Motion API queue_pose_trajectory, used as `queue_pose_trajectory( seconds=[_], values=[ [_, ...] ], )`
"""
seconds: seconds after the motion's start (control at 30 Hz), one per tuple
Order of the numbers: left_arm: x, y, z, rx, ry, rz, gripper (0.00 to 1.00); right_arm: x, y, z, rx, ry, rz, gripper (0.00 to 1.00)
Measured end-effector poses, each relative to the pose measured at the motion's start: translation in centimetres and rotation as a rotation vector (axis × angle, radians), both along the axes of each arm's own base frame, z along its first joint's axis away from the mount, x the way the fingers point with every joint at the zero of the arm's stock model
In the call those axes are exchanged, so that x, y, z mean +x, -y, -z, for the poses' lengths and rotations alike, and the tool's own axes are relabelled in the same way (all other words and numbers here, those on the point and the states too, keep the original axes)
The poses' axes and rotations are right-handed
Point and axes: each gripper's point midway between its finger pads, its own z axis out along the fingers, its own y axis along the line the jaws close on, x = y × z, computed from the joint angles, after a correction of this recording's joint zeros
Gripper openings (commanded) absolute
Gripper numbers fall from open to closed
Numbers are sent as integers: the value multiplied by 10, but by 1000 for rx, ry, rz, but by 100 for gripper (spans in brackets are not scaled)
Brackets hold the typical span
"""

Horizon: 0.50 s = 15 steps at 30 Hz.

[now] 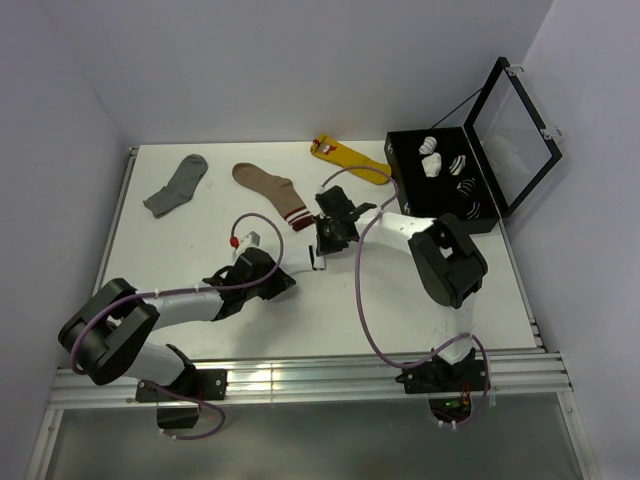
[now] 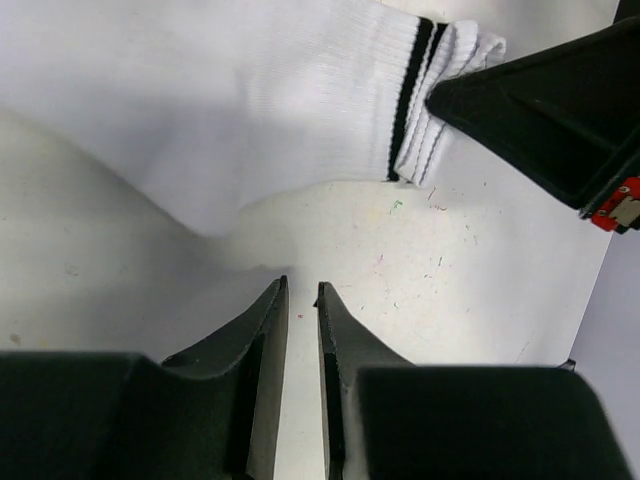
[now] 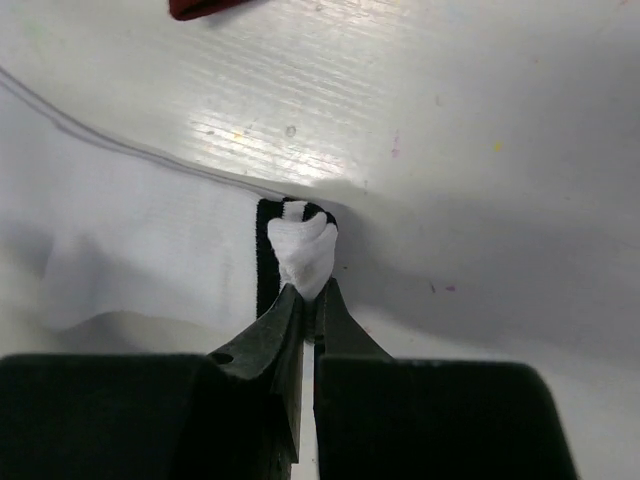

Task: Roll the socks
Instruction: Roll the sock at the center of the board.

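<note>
The socks (image 2: 250, 110) are being pinched at the striped cuff (image 3: 300, 245) by the right gripper (image 3: 308, 298), and are lying crosswise just ahead of the left gripper (image 2: 302, 290), which is slightly parted and empty.

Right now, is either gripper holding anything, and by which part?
The right gripper pinches the striped white sock by a bunched bit of its cuff. The left gripper holds nothing; its jaws stand slightly apart.
</note>
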Motion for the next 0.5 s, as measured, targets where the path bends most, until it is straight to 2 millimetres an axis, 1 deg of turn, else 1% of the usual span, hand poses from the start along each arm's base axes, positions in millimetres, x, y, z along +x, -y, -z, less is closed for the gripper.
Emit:
queue_pose_trajectory(
  seconds=[0.13, 0.3, 0.5],
  values=[
    [0, -3, -3, -9, 4, -19, 23, 1, 4, 0, -178, 27, -1, 0],
    [4, -2, -3, -10, 14, -29, 23, 0, 4, 0, -333, 38, -9, 0],
    [16, 10, 1, -12, 41, -36, 27, -1, 5, 1, -422, 22, -12, 0]
  ],
)
